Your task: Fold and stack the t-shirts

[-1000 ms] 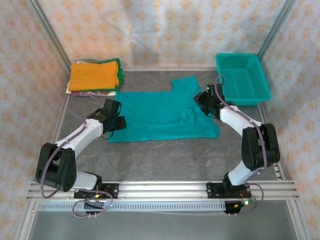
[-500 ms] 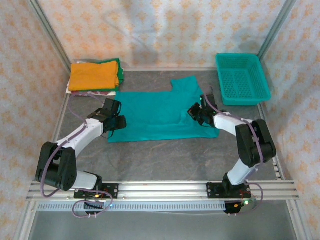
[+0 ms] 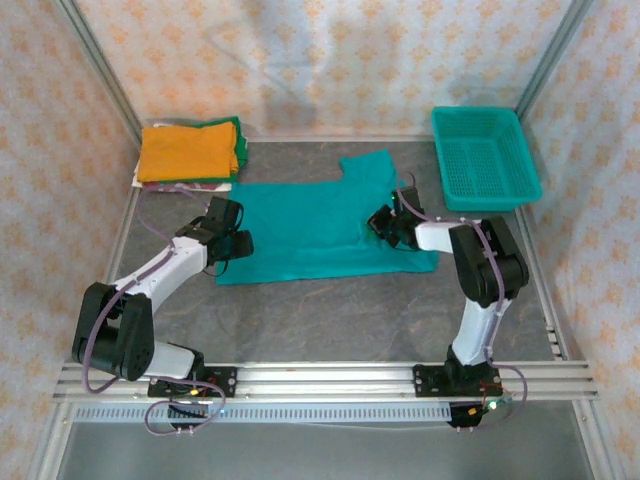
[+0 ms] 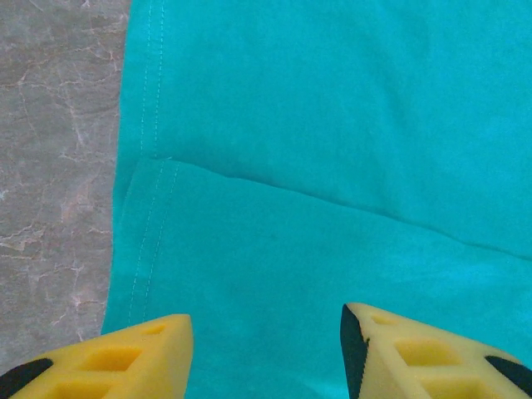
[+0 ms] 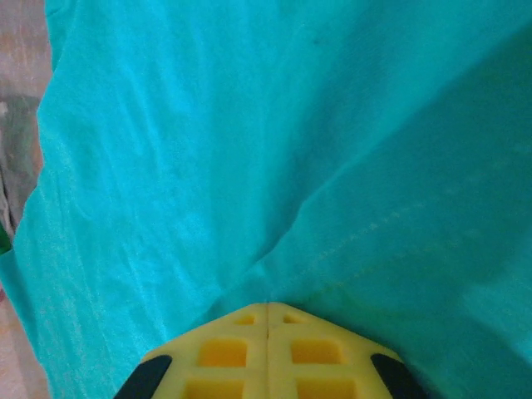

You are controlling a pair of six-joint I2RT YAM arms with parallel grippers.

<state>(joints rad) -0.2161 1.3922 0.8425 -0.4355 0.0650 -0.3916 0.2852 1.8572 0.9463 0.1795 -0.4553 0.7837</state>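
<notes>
Two arms are at work on one teal shirt, which lies spread in the middle of the frame on the grey, marble-patterned worktop. To me this looks like the first fold, already made: the shirt is folded in half lengthwise, with one sleeve sticking out toward the top of the frame.

The left fingers sit at the shirt's left edge, spread apart with nothing between them. In the wrist view they hang over the stitched hem, where a flap of cloth lies doubled over. The right fingers are pressed tight together at the shirt's right side, below that sleeve. Creases in the cloth run straight to their tip, so I judge they are pinching a fold of it.

Next, I'd guess, the left fingers must drop and close on the hem so both sides can be carried over together. A one-sided pull would drag the cloth askew.

At upper left sits a pile of folded shirts, orange on top, right beside the teal one. A teal mesh basket stands at upper right. Cream patterned walls close in the worktop, and a metal rail runs along the bottom.
</notes>
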